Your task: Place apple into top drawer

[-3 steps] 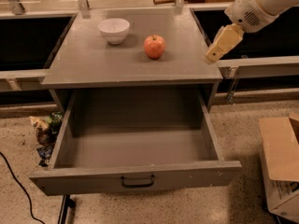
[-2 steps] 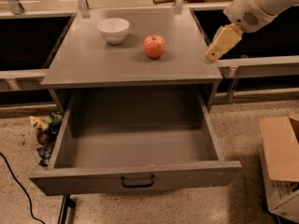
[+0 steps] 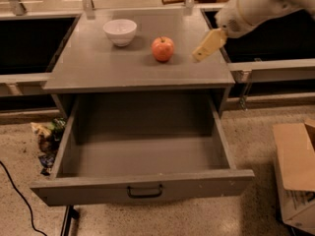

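A small red-orange apple sits on the grey cabinet top, a little right of its middle. The top drawer is pulled wide open below, its grey inside bare, with a dark curved handle on its front panel. My gripper, with yellowish fingers on a white arm, hovers over the right part of the cabinet top, to the right of the apple and apart from it. It holds nothing.
A white bowl stands on the cabinet top left of the apple. A cardboard box lies on the floor at the right. Crumpled wrappers and a black cable lie on the floor at the left.
My gripper has moved left, from beyond the cabinet's right edge to over its top, closer to the apple. Apple, bowl and drawer have not moved.
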Available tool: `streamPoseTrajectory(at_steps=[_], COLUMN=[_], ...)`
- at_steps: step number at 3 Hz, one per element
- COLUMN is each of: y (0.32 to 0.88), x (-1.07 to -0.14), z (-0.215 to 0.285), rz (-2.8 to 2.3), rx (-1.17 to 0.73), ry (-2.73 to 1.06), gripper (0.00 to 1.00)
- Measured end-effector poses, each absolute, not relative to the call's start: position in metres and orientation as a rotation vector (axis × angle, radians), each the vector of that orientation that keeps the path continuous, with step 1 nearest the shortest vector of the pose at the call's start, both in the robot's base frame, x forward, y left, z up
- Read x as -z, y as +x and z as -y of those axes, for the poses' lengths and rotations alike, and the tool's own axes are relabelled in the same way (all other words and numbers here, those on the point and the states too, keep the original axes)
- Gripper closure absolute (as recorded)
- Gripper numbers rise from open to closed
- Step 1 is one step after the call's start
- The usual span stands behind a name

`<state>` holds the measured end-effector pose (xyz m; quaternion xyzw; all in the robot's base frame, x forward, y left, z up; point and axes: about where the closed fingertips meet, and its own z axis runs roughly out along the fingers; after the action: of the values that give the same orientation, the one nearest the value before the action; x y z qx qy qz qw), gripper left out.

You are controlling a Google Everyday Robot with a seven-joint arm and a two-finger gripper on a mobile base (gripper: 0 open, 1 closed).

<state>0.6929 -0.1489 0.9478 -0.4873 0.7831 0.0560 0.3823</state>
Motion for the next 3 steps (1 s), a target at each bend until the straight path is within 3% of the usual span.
streamPoseTrajectory(at_steps=[3], y=[0.771], x=[-0.892], z=[0.066], rz=[-1.98], rx=[-0.331], ry=[-1.069], gripper=[0.0])
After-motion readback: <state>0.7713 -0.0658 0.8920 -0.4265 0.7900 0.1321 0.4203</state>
